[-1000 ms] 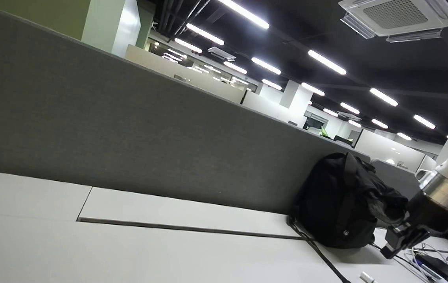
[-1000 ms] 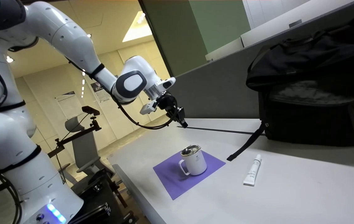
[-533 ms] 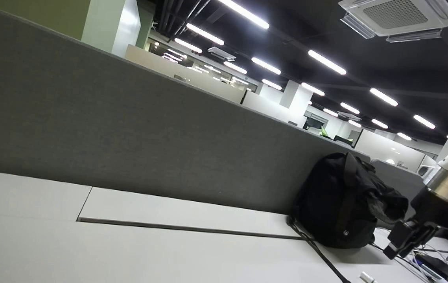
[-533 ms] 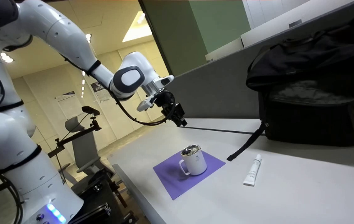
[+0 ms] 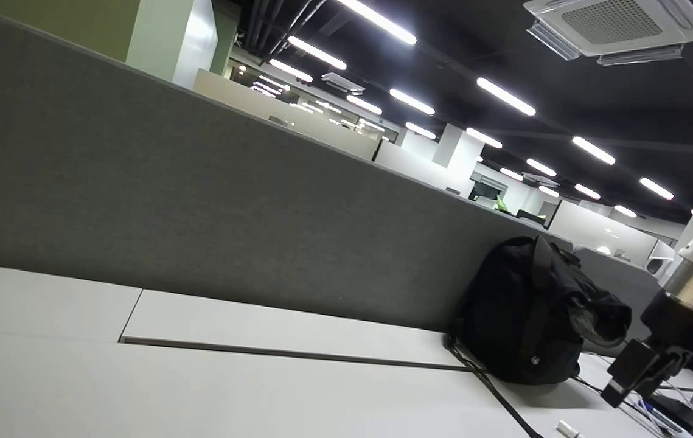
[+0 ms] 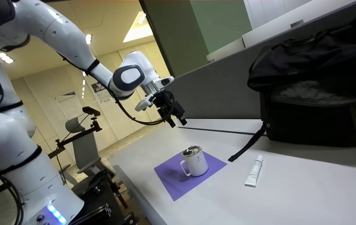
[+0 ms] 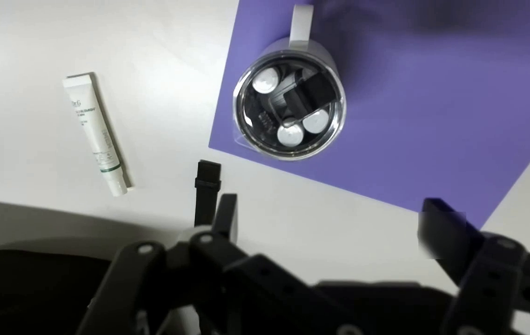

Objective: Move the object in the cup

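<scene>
The cup (image 6: 196, 164) is a white mug with a handle and a clear lid, upright on a purple sheet (image 6: 165, 176). From above in the wrist view, pale round shapes and a dark tab show at the cup's lid (image 7: 290, 104); I cannot tell whether they lie inside. A white tube (image 7: 95, 135) with print lies flat on the table beside the sheet. Which of these is the object, I cannot tell. My gripper (image 7: 332, 221) stands open with nothing between its fingers. In an exterior view the gripper (image 6: 178, 122) hangs above the table, beyond the cup and apart from it.
A large black backpack (image 6: 315, 103) stands against the grey partition (image 6: 221, 90). Its strap (image 6: 248, 142) reaches over the white table (image 6: 315, 200) between sheet and tube. Cables (image 5: 650, 407) and dark devices lie past the backpack in an exterior view.
My gripper has gone from shut to open, its fingers spreading apart. The arm has drawn back a little toward its base. Cup, sheet and tube have stayed put.
</scene>
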### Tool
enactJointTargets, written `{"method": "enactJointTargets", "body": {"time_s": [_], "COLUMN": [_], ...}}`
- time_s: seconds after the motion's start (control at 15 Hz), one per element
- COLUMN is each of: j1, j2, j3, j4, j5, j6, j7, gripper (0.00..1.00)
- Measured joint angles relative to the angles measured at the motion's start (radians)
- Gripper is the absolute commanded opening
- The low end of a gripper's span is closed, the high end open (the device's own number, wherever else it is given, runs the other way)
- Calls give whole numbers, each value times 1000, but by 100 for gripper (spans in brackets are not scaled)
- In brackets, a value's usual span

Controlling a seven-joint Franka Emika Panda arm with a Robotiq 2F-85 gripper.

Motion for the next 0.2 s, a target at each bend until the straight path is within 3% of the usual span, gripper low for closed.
{"method": "enactJointTargets", "body": {"time_s": [0.2], "j1": [0], "j2": [-4], "j3": [2], "j4": [0], "j5": [0], "j6": [-18], "j7": [-14], "gripper": [100]}}
